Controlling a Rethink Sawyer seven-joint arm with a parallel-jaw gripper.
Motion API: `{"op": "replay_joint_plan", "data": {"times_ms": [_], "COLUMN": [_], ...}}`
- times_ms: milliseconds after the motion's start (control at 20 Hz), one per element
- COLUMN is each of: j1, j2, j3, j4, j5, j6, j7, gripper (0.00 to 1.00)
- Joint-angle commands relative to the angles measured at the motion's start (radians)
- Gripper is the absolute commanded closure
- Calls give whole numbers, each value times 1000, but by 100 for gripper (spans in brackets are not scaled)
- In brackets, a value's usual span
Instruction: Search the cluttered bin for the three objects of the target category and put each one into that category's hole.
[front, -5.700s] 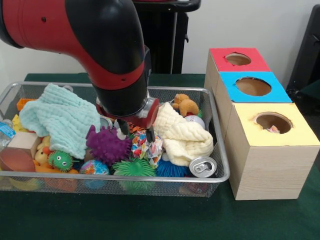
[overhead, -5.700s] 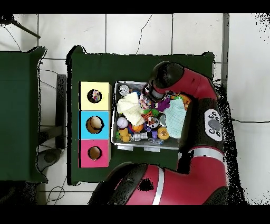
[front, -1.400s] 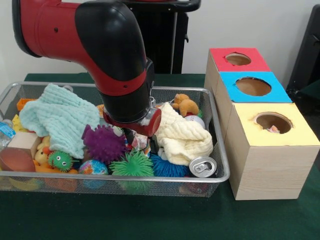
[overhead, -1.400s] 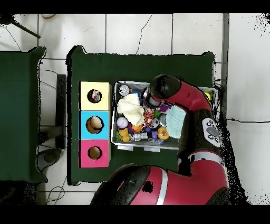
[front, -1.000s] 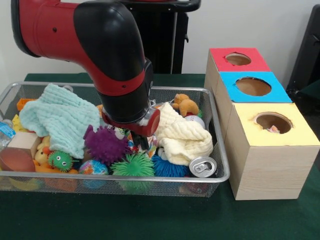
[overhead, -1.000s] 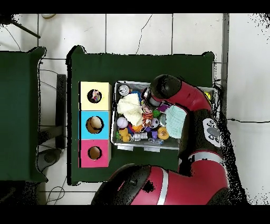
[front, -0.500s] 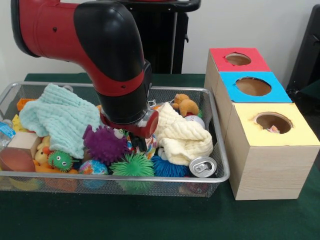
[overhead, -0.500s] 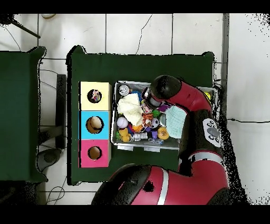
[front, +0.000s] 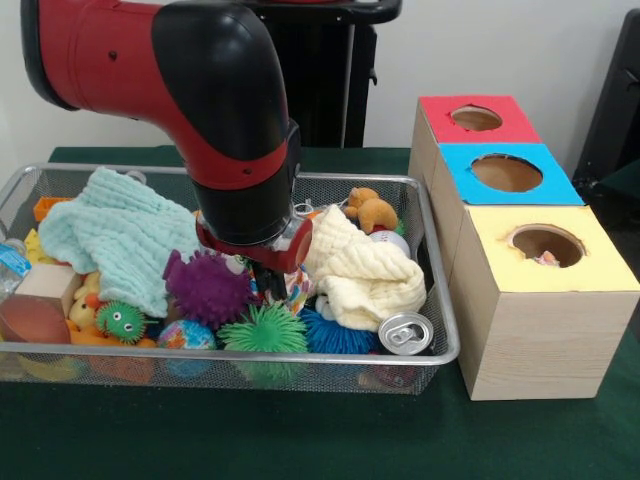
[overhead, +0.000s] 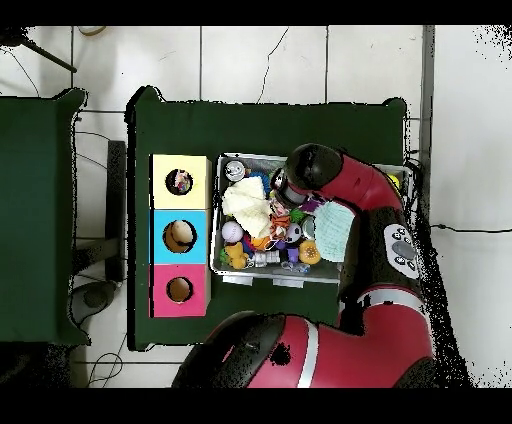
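The pincer (front: 272, 285) is down inside the wire bin (front: 440, 330), poking into the pile of toys. The big red and black arm (front: 215, 120) covers most of it, but the pincer is closed. I cannot tell if it has anything.

The thing right at the pincer is a small cloth with many colours (front: 296, 290). It sits at the tips and a tiny bit toward the yellow box. I think the arm is going for this cloth, but I cannot be sure what kind of thing it is looking for. The cloth is crumpled, so it has no clear long side. Most of it is hidden.

Around the cloth it is crowded. The purple spiky ball (front: 207, 287) touches it on the side away from the yellow box. The green spiky ball (front: 266, 330) and the blue spiky ball (front: 338, 336) lie in front of it. The cream towel (front: 365, 270) is piled up on the side toward the yellow box (front: 545, 310).

The yellow box stands on the worktop (front: 300, 440) just beside the bin. Its hole (front: 546, 243) already has something small in it. So if the cloth goes there, it must go up out of the bin and then sideways, over the cream towel and the silver can (front: 406, 333).

From above, the arm (overhead: 340, 185) hides the pincer fully.
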Motion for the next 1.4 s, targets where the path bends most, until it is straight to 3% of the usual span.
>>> {"op": "replay_joint_plan", "data": {"times_ms": [50, 350, 650, 1400], "j1": [15, 15, 24, 77], "j2": [-53, -159, -181, -165], "j3": [-42, -70, -82, -85], "j4": [52, 23, -22, -77], "j5": [-79, -80, -68, 12], "j6": [4, 208, 328, 385], "j7": [80, 55, 103, 251], "gripper": [100, 100, 100, 100]}}
